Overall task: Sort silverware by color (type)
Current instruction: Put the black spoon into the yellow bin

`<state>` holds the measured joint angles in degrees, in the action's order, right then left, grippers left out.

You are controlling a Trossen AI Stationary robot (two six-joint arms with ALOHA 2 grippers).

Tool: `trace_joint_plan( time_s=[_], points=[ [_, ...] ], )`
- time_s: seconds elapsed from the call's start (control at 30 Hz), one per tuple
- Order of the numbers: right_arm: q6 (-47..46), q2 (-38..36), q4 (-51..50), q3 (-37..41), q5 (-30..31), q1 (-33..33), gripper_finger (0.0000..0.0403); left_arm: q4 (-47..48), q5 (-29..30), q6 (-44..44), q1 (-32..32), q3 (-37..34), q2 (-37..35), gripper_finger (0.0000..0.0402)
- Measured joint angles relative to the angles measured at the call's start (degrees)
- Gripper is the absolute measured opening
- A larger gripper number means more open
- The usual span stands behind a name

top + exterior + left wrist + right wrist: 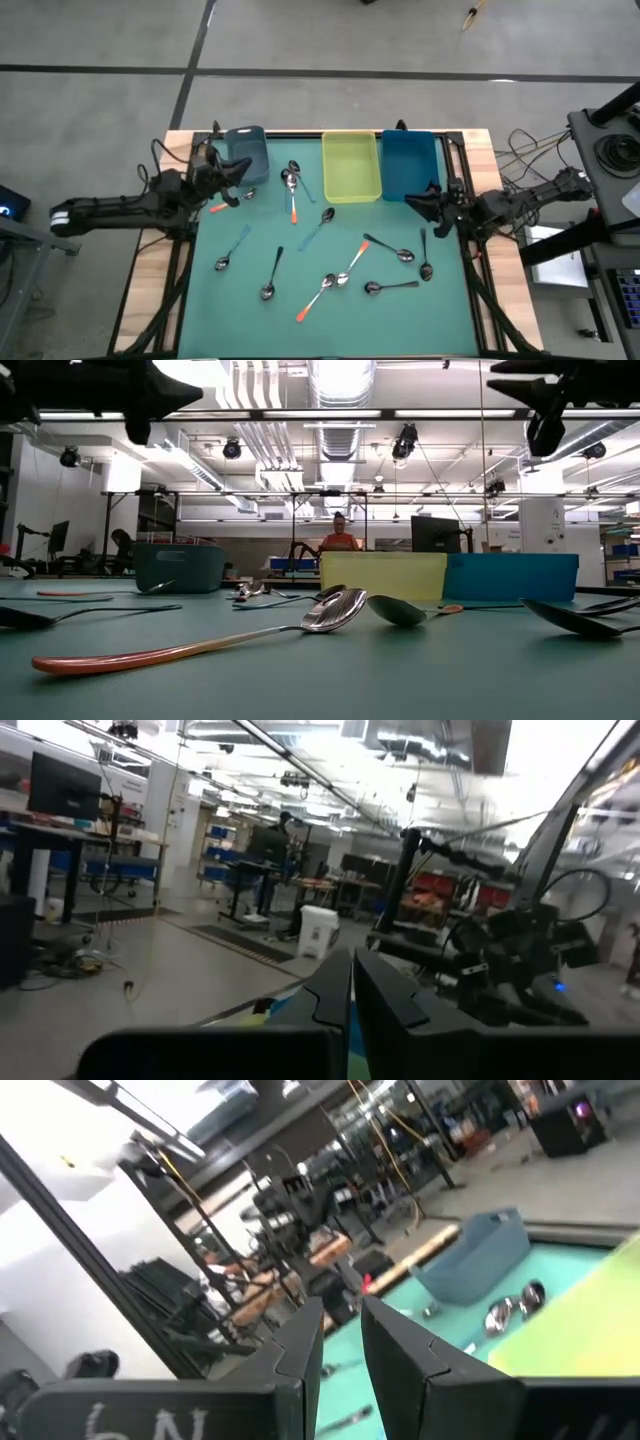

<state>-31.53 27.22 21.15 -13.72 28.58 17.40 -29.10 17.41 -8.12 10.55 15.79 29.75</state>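
Several small spoons with orange, black or pale blue handles lie scattered on the green mat (250,310). One orange-handled spoon (217,207) lies just below my left gripper (236,186), which hovers shut near the grey-blue bin (245,150) and holds nothing. My right gripper (425,200) hangs narrowly open, also lifted, in front of the blue bin (410,165); a black-handled spoon (425,255) lies on the mat just on its near side. In the low view both grippers sit high above the mat, left gripper (140,405) and right gripper (545,420).
A yellow bin (350,165) stands between the grey-blue and blue bins along the far edge. Several spoons (290,180) lie close to the grey-blue bin. Most spoons cluster mid-mat, among them an orange-handled spoon (190,650). A person (340,535) sits far behind the table.
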Motion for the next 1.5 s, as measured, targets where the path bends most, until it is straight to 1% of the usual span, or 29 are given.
trace_joint_plan(
  time_s=[0.2, 0.3, 0.47, 0.57, 0.7, 0.9, 1.0, 1.07, 1.13, 1.5],
  points=[
    [-2.45, 3.47, -1.84, 0.0, -0.02, -0.87, 0.0063, 2.45, 0.04, 0.71, 0.07, 5.19, 5.77, 0.0],
    [-5.37, 4.06, -4.16, -0.27, -0.06, -2.06, 0.0063, 8.02, 0.07, 5.5, 0.07, 8.15, 8.22, 0.0],
    [-11.33, 5.64, -17.91, -4.81, -0.5, -3.21, 0.0063, 19.73, 0.07, 9.82, 0.07, 13.96, 12.09, 0.0],
    [-12.41, 7.25, -26.7, -8.77, -1.55, -3.21, 0.0063, 24.35, 0.04, 10.35, 0.07, 16.58, 13.85, 0.0],
    [-11.79, 10.05, -36.51, -15.08, -4.89, -3.21, 0.0063, 24.89, 0.03, 10.42, 0.04, 16.73, 14.99, 0.0],
    [-11.7, 17.02, -56.12, -25.52, -13.19, -3.21, 0.0063, 25.0, 0.02, 11.6, 0.04, 15.58, 14.68, 0.0],
    [-12.21, 21.25, -65.48, -30.09, -14.7, -3.19, 0.0063, 24.82, 0.02, 11.42, 0.04, 15.77, 14.83, 0.0],
    [-11.56, 23.93, -69.61, -32.2, -15.0, -3.21, 0.0063, 24.81, 0.02, 10.79, 0.04, 16.02, 15.16, 0.0],
    [-11.03, 26.16, -71.73, -33.69, -15.06, -3.21, 0.0063, 24.78, 0.02, 10.53, 0.02, 16.08, 15.47, 0.0],
    [-11.43, 38.76, -71.37, -41.34, -15.08, -3.19, 0.0063, 24.85, 0.02, 10.42, 0.07, 16.08, 16.82, 0.0]
  ],
)
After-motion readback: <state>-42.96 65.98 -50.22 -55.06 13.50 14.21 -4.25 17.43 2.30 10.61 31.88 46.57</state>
